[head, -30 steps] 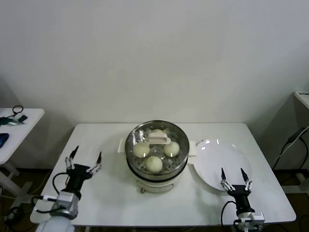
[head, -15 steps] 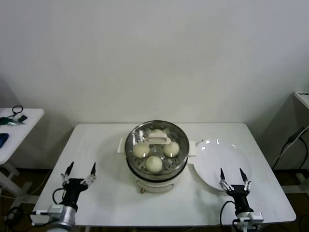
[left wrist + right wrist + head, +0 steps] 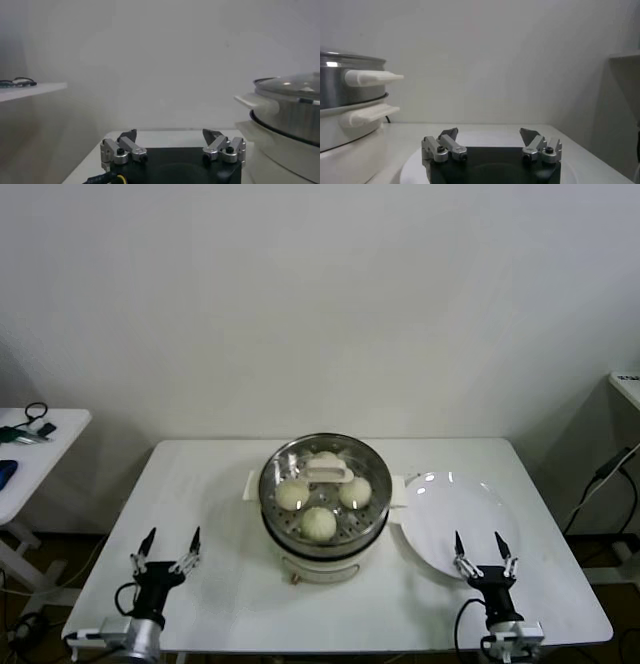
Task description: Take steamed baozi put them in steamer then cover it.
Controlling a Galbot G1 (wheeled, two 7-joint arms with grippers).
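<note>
The cover (image 3: pixel 327 485) sits on the steamer (image 3: pixel 325 529) over the steamed baozi (image 3: pixel 319 523), between and beyond both sets of jaws. The left gripper (image 3: pixel 167 548) and right gripper (image 3: pixel 479 547) hang with jaws spread and empty. As I judge it, the main risk is a careless sideways swing from either arm clipping the steamer's handles and knocking the cover askew.

Both arms sit low at the near edge, left tool (image 3: pixel 167 546) and right tool (image 3: pixel 478 550) spread wide, empty.
</note>
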